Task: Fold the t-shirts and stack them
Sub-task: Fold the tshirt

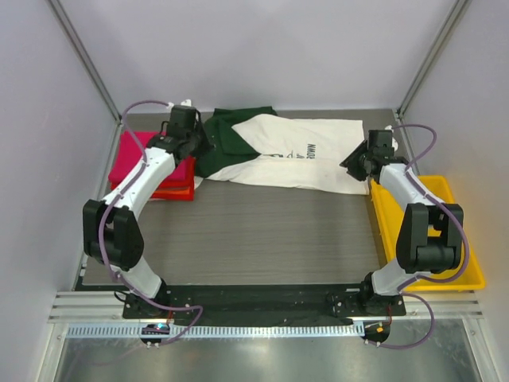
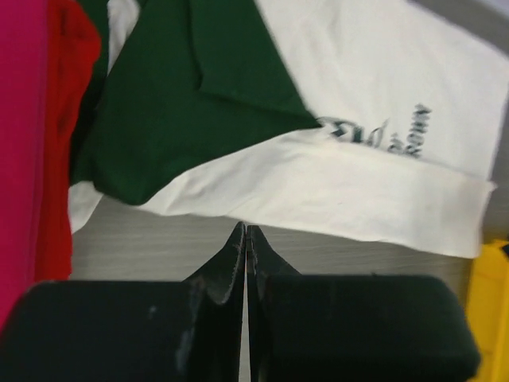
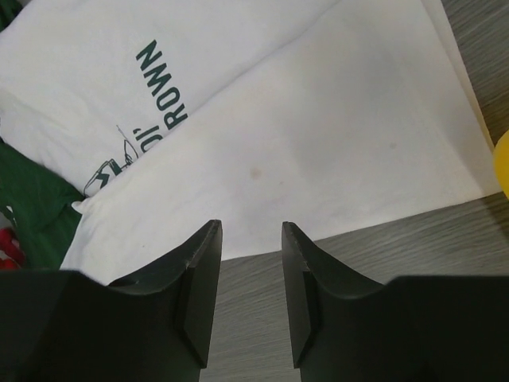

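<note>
We can read dark green capitals "ROWN" printed on the cream-white t-shirt (image 3: 318, 119) in the right wrist view. Beside them is a script flourish (image 3: 119, 155) we cannot make out. In the left wrist and top views the print is only partly readable.

Three t-shirts (image 1: 294, 155), one yellow tray (image 1: 463, 274), two arms (image 1: 149, 177).

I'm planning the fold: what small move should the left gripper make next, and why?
Probably lower the left gripper and ease it back toward the near edge of the cream shirt: its jaws are shut on nothing, still high above the shirts.
</note>
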Robot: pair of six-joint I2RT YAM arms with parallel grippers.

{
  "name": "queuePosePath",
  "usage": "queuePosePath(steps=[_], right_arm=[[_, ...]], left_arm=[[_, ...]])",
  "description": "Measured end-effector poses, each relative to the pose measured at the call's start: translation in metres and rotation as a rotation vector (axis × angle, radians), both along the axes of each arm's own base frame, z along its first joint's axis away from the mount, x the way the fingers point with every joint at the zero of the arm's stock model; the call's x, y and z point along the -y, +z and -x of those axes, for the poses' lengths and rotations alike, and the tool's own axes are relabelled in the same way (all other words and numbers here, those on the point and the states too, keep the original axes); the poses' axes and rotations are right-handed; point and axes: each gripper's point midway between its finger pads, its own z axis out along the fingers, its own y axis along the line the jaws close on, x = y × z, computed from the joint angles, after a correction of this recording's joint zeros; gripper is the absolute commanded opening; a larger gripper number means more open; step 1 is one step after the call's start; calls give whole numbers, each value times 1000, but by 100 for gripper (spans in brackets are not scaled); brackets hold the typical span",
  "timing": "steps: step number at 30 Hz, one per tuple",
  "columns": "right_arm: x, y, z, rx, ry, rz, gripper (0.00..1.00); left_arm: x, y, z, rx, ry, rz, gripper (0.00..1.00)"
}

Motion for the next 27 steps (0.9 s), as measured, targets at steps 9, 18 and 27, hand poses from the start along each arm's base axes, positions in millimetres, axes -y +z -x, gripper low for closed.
queuePosePath(steps=[9, 18, 27], right_arm=[[-32, -4, 16, 2, 80, 1, 39], [-34, 10, 22, 59, 84, -2, 39], [-34, 8, 24, 56, 83, -1, 39]], left_arm=[[-3, -82, 49, -152, -26, -262, 0], [-19, -159, 50, -268, -35, -448, 0], [-35, -179, 43, -343, -14, -583, 0]])
